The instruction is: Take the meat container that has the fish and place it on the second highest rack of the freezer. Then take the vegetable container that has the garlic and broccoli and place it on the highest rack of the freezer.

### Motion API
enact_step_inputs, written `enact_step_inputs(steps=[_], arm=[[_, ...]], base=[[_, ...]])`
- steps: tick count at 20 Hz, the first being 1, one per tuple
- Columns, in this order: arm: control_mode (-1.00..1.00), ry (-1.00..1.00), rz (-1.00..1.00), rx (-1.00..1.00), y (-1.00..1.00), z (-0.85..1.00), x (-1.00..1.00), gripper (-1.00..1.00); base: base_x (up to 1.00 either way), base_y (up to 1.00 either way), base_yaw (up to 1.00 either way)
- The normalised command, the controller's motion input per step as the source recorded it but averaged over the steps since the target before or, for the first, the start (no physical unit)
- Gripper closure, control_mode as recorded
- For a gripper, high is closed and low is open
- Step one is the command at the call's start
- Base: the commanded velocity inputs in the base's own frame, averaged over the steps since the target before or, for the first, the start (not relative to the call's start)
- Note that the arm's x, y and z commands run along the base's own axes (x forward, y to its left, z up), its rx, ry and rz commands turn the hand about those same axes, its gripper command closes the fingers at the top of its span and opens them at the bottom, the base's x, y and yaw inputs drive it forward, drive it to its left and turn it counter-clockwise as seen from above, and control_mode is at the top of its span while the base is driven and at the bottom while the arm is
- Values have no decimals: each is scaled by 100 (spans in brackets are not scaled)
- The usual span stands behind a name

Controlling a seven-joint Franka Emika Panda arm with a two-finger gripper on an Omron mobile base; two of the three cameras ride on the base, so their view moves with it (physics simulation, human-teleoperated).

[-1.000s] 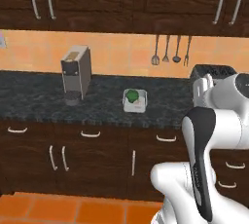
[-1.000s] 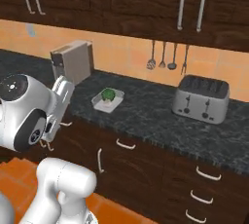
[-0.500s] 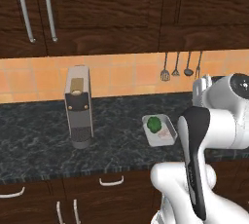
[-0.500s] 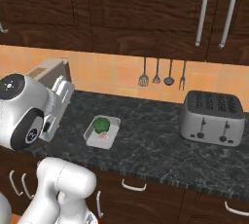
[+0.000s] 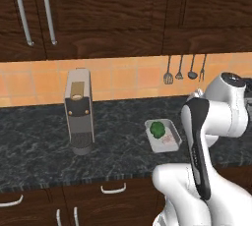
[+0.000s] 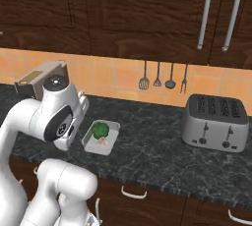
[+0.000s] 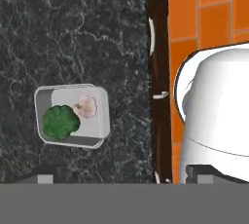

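Gripper (image 7: 119, 173) is hanging high over the dark counter (image 7: 87, 33), jaws standing fully apart and gripping nothing. Below it the vegetable container (image 7: 97, 121) is sitting near the counter's front edge, holding the broccoli (image 7: 59, 121) with the garlic (image 7: 86, 106) just beside it. Further back, the coffee machine (image 5: 78, 112) is standing left of the container, the toaster (image 6: 214, 123) well to its right, utensils (image 6: 164, 77) hanging on the tiled wall

Arm (image 5: 199, 141) raised, jaws wide apart.

No readable text or labels anywhere.
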Motion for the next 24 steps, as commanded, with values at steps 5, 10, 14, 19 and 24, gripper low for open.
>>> enact_step_inputs(steps=[5, 10, 14, 19, 24], arm=[[-100, -6, 27, 0, 1, -85, 78, -100], [-100, 12, 20, 6, 24, -46, 90, -100], [-100, 28, 9, -12, 59, -62, 16, -100], [-100, 16, 4, -11, -4, -86, 8, -100], [-100, 10, 7, 2, -20, -26, 26, -100]], base=[[0, 0, 0], [0, 0, 0], [0, 0, 0], [0, 0, 0], [0, 0, 0]])
